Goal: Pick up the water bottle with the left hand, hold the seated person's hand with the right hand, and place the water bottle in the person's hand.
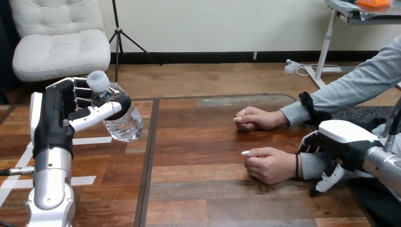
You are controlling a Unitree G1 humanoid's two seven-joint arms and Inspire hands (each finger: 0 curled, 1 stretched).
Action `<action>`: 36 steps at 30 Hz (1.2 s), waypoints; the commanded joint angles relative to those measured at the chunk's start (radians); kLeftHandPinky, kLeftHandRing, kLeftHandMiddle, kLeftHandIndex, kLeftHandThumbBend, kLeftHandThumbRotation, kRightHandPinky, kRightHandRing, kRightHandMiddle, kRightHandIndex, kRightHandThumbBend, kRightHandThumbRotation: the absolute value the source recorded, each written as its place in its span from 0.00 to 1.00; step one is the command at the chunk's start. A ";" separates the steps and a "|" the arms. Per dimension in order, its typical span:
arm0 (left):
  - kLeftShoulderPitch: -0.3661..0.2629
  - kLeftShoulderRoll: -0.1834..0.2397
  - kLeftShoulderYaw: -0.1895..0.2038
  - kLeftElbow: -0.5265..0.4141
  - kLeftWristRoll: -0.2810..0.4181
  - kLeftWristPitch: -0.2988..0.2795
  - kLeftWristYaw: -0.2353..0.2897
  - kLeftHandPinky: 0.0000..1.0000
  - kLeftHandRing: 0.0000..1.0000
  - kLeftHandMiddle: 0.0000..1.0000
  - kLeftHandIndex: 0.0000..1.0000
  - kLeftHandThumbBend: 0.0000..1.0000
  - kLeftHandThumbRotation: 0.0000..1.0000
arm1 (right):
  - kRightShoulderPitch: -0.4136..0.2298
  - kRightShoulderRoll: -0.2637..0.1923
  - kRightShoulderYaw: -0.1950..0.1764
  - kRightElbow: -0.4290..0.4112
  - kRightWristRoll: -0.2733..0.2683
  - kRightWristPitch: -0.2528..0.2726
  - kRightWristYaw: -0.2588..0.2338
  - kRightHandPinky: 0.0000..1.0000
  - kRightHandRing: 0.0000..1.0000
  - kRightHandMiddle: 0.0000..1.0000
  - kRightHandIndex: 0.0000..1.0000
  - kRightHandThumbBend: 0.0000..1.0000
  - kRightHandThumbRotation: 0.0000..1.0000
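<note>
Water bottle of clear plastic with a white cap (124,120) sits tilted in the robot's left hand (61,113), whose fingers and thumb wrap its upper body and keep it lifted clear of the brown wooden table (213,198). Well apart from that hand, across the table, the person's nearer hand (269,164) rests on the wood, loosely curled. The robot's right hand (347,139) lies over that hand's wrist, fingers on the far side and thumb on the near side, still about half open. The person's farther hand (260,118) rests just beyond, untouched.

Pick-up looks done but the hold on the person is not yet made, so the step in hand is that hold. The next move calls for closing the right hand round the wrist, then carrying the bottle across to the held hand, which would have to open or turn palm-up to receive it.
</note>
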 commanded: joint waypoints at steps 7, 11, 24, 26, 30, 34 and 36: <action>-0.052 0.009 0.012 -0.064 -0.005 -0.038 0.000 0.36 0.42 0.46 0.43 0.78 0.00 | -0.071 0.021 -0.010 0.008 0.020 -0.022 -0.058 0.49 0.56 0.59 0.58 0.95 0.01; -0.052 0.009 0.012 -0.063 -0.005 -0.040 -0.001 0.36 0.42 0.46 0.43 0.78 0.00 | -0.071 0.025 -0.013 0.011 0.024 -0.023 -0.058 0.48 0.54 0.58 0.57 0.94 0.00; -0.050 0.008 0.019 -0.053 -0.013 -0.047 -0.008 0.36 0.42 0.46 0.43 0.76 0.00 | -0.072 0.030 -0.011 0.013 0.031 -0.009 -0.058 0.43 0.47 0.52 0.53 0.89 0.00; -0.050 0.008 0.019 -0.052 -0.012 -0.048 -0.007 0.36 0.42 0.46 0.43 0.76 0.00 | -0.071 0.031 -0.012 0.014 0.033 -0.007 -0.058 0.42 0.47 0.51 0.52 0.88 0.00; -0.050 0.008 0.019 -0.048 -0.011 -0.054 -0.008 0.36 0.42 0.46 0.43 0.77 0.00 | -0.070 0.033 -0.014 0.013 0.038 -0.002 -0.058 0.40 0.45 0.49 0.51 0.88 0.00; -0.049 0.007 0.020 -0.050 -0.013 -0.051 -0.008 0.36 0.42 0.46 0.43 0.77 0.00 | -0.069 0.034 -0.014 0.013 0.040 -0.001 -0.064 0.38 0.42 0.47 0.49 0.88 0.00; -0.049 0.011 0.019 -0.045 -0.009 -0.061 -0.009 0.36 0.42 0.46 0.43 0.77 0.00 | -0.070 0.034 -0.013 0.012 0.039 0.003 -0.063 0.37 0.41 0.47 0.48 0.88 0.00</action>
